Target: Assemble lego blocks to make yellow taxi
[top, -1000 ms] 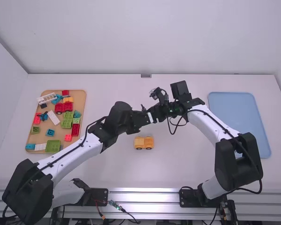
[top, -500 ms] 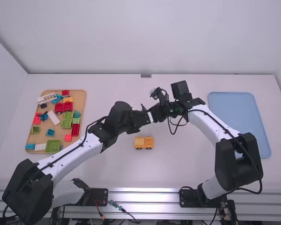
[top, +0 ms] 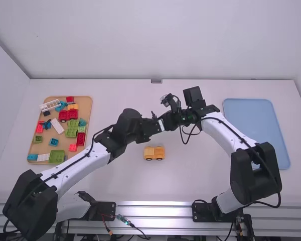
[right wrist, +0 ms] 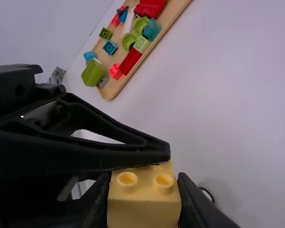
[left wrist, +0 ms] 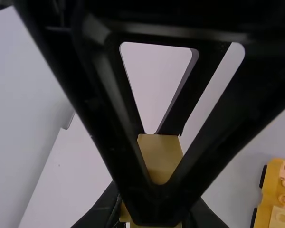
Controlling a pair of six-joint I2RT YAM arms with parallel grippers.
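No readable text or labels

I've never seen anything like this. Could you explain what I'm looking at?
These are two white-and-black robot arms, left and right. One picture looks down from above and behind them; the others come from cameras on their wrists.

On the white table are a tan tray of coloured toy bricks, a flat blue tray and a yellow wheeled toy base.

The left gripper and right gripper meet, both closed on yellow plastic with two round studs facing the right wrist camera. I can't tell whether that's one block or two.
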